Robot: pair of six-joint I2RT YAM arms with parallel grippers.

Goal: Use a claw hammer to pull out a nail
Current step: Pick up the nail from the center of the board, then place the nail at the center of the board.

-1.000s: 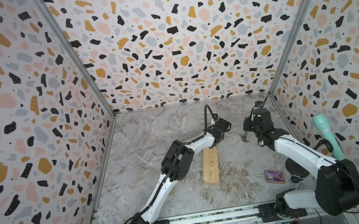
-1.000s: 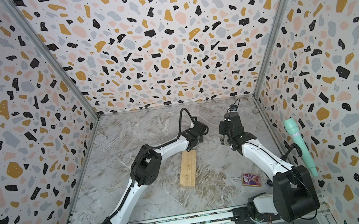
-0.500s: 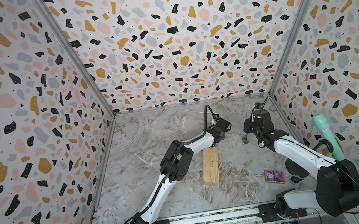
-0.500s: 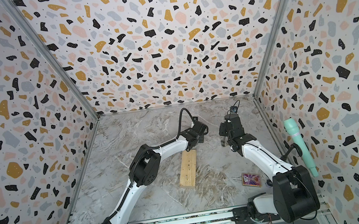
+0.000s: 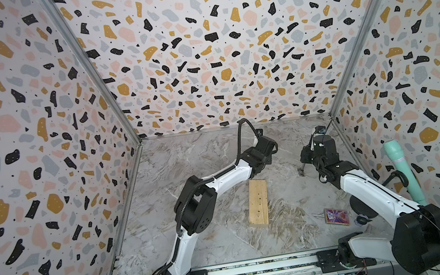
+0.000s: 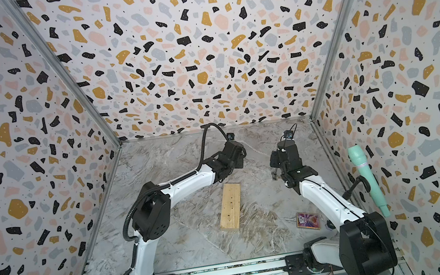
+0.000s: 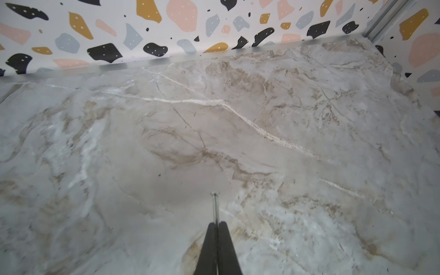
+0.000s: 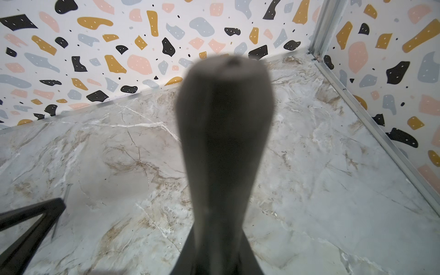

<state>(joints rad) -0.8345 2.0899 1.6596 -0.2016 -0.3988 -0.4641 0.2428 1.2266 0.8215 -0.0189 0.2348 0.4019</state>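
Wood block [image 5: 257, 202] centre of table [image 5: 200, 152] — card [image 5: 336, 216] to its right, claw hammer [image 5: 302, 171] behind-right

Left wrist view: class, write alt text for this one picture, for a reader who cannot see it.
The left gripper is shut on a thin silvery nail that sticks out past the black jaws, head end farthest from the camera. Beneath is a grey and beige marbled tabletop, ending at a white wall speckled with black, ochre, pink and grey shapes.
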